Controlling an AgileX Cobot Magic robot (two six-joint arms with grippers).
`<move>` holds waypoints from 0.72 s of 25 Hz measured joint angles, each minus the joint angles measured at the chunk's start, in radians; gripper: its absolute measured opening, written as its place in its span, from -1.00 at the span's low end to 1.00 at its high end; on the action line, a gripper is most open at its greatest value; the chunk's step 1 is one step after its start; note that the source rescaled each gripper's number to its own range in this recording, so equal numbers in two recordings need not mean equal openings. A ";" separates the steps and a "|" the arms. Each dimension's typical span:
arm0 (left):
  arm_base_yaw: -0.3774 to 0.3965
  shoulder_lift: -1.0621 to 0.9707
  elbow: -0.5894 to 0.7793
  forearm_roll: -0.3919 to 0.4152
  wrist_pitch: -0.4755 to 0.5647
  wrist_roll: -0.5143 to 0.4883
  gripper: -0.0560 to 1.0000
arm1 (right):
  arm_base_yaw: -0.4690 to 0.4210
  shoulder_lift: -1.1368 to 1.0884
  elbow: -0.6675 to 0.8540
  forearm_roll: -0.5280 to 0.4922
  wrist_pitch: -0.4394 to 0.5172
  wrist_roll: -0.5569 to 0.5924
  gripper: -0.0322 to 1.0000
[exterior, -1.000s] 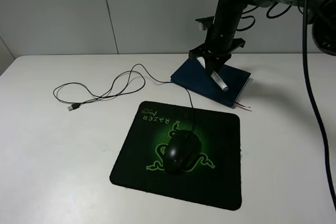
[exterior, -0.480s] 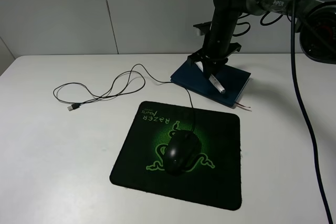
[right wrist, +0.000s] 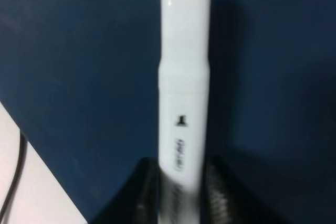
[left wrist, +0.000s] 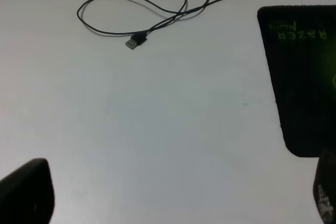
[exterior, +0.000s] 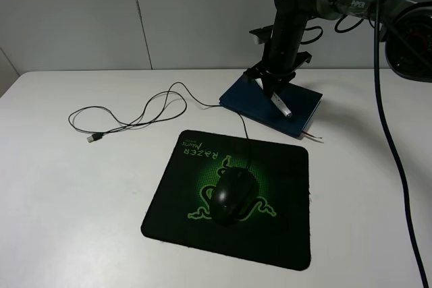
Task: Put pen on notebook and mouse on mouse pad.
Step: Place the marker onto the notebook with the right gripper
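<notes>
Overhead, the glossy black oval wired mouse (exterior: 233, 194) sat on the black square soft mouse pad (exterior: 283, 227) with the bright green snake logo, near the middle of the white table (exterior: 74, 200). Its thin black cable (exterior: 145, 111) ran off the pad's far edge toward 12 o'clock, then looped away toward 10 o'clock, ending in a USB plug (left wrist: 133, 41) on bare table.

At about 1 o'clock from the pad lay the closed dark teal-blue hardcover notebook (exterior: 250, 99), a thin reddish ribbon (exterior: 312, 136) poking from its near corner. The white marker-style pen (right wrist: 185, 77) lay along the notebook's cover. The right gripper (exterior: 273, 85) stood over the notebook with its black fingers (right wrist: 223, 192) flanking the pen's middle very closely; whether they pinched it or had just slackened could not be told.

The left gripper (left wrist: 173, 198) hung over bare table beside the pad's edge, jaws spread wide, holding nothing.
</notes>
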 joint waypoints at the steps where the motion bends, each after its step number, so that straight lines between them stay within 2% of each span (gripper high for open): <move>1: 0.000 0.000 0.000 0.000 0.000 0.000 0.94 | 0.000 0.000 0.000 0.000 0.000 -0.002 -0.39; 7: 0.000 0.000 0.000 0.000 0.000 0.000 0.94 | 0.000 0.000 0.000 0.000 -0.004 -0.002 0.79; 9: 0.000 0.000 0.000 0.000 0.000 0.000 0.94 | 0.000 0.000 0.000 0.000 -0.009 -0.003 0.92; 11: 0.000 0.000 0.000 0.000 0.000 0.000 0.94 | 0.000 0.000 0.000 0.000 -0.010 -0.004 0.97; 18: 0.000 0.000 0.000 0.000 0.000 0.000 0.94 | 0.000 0.000 -0.019 0.000 0.022 -0.005 1.00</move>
